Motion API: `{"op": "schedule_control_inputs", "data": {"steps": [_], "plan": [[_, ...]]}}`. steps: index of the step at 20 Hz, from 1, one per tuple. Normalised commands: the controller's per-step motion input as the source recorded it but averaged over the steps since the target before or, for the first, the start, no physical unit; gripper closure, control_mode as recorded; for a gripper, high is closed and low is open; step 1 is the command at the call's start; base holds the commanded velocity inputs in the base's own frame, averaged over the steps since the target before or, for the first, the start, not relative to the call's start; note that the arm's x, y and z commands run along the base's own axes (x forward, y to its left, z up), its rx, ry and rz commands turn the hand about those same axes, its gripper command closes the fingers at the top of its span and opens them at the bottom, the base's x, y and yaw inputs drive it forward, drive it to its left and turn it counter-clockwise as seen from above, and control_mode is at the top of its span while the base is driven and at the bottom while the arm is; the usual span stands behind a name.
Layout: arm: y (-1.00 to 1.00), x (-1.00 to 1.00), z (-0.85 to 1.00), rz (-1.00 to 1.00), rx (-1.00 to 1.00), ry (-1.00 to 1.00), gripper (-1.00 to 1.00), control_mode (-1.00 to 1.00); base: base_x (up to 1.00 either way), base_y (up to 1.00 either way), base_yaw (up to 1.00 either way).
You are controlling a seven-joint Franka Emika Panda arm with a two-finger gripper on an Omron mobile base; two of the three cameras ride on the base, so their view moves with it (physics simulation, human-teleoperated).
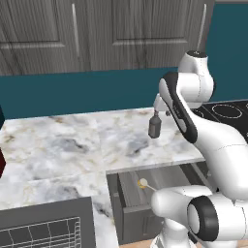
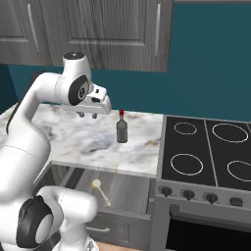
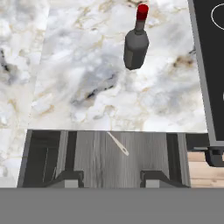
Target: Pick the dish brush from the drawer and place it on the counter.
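Hovering above the marble bench [image 2: 73,142], the hand [image 2: 88,115] hangs w/ nothing between its fingers; they look wide apart in the hand view, though the exact gap is hard to judge. It sits well above the open drawer [image 2: 122,188], just behind its back edge.

Task status: early. The drawer is already pulled out, so access is done. The dish brush [image 2: 101,191] lies flat on the drawer floor, round head toward the back, stick handle pointing toward the front; untouched, not yet grasped. Left to do: descend into the drawer, close on the thin handle, lift, carry over, set down on the bench. Judged approx. a quarter done at most.

View differences:
- Right base view: shows the brush whole, plus the stove [image 2: 211,152] w/ ring burners and knobs to the right of the bench, and a dark bottle [image 2: 121,130] w/ red cap standing upright on the bench, near the hand.
- Left base view: the robot's arm hides most of the drawer [image 1: 131,193]; just the brush [image 1: 145,184] head and a bit of handle peek out. Adds the sink [image 1: 43,230] w/ wire basket at lower left.
- Hand view: looks straight down; brush [image 3: 118,144] appears as a slim pale sliver mid-drawer, bottle [image 3: 135,43] beyond it on the bench.
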Motion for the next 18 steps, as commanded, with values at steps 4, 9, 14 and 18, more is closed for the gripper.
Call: {"op": "schedule_control_inputs", "data": {"steps": [4, 9, 14, 18], "plan": [[0.00, 0.00, 0.00, 0.00, 0.00, 0.00, -1.00, 1.00, -0.14, 0.00, 0.00], [0.00, 0.00, 0.00, 0.00, 0.00, 0.00, -1.00, 1.00, -0.62, 0.00, 0.00], [0.00, 0.00, 0.00, 0.00, 0.00, 0.00, -1.00, 1.00, -0.74, 0.00, 0.00], [-0.02, -0.01, 0.00, 0.00, 0.00, 0.01, -1.00, -1.00, -0.31, -0.05, 0.00]]}}
